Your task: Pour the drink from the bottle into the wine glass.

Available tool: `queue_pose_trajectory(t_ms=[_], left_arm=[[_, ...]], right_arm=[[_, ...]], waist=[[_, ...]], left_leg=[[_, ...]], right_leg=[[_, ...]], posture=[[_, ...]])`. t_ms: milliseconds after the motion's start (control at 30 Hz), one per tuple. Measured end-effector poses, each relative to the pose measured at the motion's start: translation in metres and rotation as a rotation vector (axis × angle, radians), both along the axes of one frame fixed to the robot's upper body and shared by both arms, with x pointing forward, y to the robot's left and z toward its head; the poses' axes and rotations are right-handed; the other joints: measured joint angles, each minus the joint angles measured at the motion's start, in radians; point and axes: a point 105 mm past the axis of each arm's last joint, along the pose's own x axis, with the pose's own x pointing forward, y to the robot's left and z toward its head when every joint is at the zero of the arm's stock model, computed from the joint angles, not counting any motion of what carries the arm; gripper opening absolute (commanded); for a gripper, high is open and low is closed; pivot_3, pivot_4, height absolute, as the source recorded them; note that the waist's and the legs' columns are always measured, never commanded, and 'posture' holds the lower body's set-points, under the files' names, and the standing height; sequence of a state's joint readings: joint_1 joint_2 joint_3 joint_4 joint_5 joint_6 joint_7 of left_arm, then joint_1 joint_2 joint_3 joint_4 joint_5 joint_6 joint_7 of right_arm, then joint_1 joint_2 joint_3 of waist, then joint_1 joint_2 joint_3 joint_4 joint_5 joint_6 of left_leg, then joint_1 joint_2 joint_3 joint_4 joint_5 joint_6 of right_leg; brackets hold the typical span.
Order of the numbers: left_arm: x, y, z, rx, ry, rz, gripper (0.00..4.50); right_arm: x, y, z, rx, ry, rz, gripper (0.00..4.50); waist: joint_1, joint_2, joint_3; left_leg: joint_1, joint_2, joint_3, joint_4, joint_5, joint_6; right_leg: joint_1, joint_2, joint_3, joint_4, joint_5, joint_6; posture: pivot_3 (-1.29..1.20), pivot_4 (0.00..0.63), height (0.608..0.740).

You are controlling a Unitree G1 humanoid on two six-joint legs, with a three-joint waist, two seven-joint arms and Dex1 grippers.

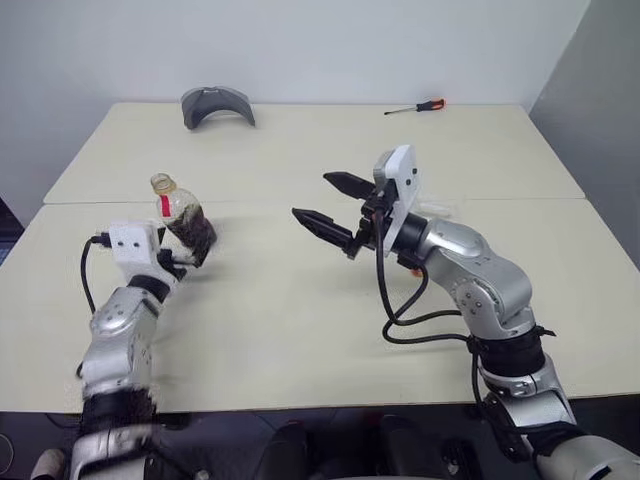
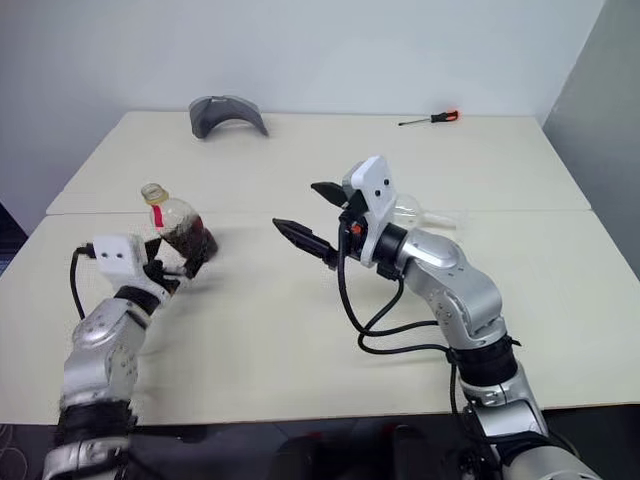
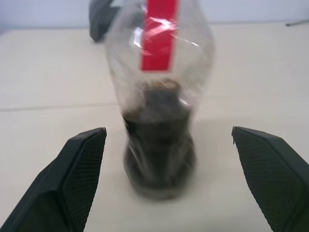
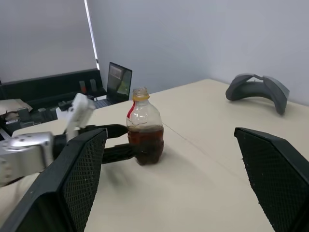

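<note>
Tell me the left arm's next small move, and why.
Probably draw the left gripper straight back, away from the bottle. The bottle stands upright by itself on the table, and the jaws are wide open either side of it, not touching. A straight retreat seems least likely to knock it over.

A small, round-bodied clear plastic bottle point(image 4: 145, 128) with a red neck label stands upright and uncapped on the pale beige table point(image 4: 203, 145), its lower half holding dark brown drink point(image 4: 146, 142). The left gripper point(image 4: 126, 143), two black fingers on a white-and-silver wrist, has its fingers spread on either side of the bottle's base. A grey curved plastic object point(image 4: 258, 89) lies further along the table. The right gripper's point(image 4: 176, 181) two black textured fingers point(image 4: 79, 179) stand wide apart.
</note>
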State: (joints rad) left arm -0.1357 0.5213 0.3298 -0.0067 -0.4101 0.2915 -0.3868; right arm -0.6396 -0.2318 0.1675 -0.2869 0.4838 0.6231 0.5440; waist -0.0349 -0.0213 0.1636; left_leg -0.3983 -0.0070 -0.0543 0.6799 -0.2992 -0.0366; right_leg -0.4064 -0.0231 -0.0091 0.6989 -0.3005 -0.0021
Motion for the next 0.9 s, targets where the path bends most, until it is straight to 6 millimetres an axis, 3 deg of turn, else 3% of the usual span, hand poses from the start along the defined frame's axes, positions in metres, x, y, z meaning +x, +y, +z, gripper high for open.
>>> queue_pose_trajectory(t_ms=[133,300,467,633,733,900], left_arm=[[-0.032,-0.025,0.018,0.021,0.056,-0.152,4.45],[-0.074,-0.103,0.038,-0.021,0.103,-0.516,4.45],[-0.084,-0.150,0.063,0.041,0.060,-0.817,4.45],[-0.068,-0.148,0.045,0.135,0.114,-0.951,4.45],[-0.056,-0.153,0.049,0.163,0.089,-1.007,4.45],[-0.062,-0.164,0.050,0.189,0.087,-1.129,4.45]], right_arm=[[-0.002,-0.020,-0.016,-0.072,0.018,-0.050,4.50],[0.013,-0.070,-0.051,-0.304,0.009,-0.249,4.50],[0.035,-0.104,-0.059,-0.515,-0.145,-0.397,4.50],[0.066,-0.125,-0.066,-0.684,-0.295,-0.533,4.50],[0.078,-0.134,-0.074,-0.771,-0.352,-0.584,4.50],[0.093,-0.148,-0.096,-0.842,-0.348,-0.656,4.50]], waist=[[0.009,0.000,0.000],[0.018,0.000,0.000],[0.012,0.001,0.000],[0.001,0.001,0.000],[0.004,0.001,0.000],[0.004,0.001,0.000]], left_leg=[[0.000,0.000,-0.001,0.000,0.000,0.001],[0.002,0.000,0.000,0.001,-0.002,0.004],[0.005,0.001,0.002,-0.001,-0.002,0.003],[0.005,0.001,0.005,-0.002,0.000,0.000],[0.003,0.001,0.005,-0.001,0.000,0.000],[0.002,0.001,0.006,0.000,0.000,0.000]], right_leg=[[0.002,0.000,-0.001,-0.001,0.000,0.000],[0.003,0.000,0.000,0.000,0.000,0.000],[0.004,0.003,0.001,0.000,0.000,0.000],[0.002,0.004,0.004,0.000,0.000,-0.001],[0.002,0.003,0.004,-0.001,0.000,0.000],[0.002,0.002,0.005,-0.001,0.000,0.000]], posture=[[0.00,0.150,0.740],[0.00,0.150,0.740],[0.00,0.150,0.740],[0.00,0.150,0.740],[0.00,0.150,0.740],[0.00,0.150,0.740]])
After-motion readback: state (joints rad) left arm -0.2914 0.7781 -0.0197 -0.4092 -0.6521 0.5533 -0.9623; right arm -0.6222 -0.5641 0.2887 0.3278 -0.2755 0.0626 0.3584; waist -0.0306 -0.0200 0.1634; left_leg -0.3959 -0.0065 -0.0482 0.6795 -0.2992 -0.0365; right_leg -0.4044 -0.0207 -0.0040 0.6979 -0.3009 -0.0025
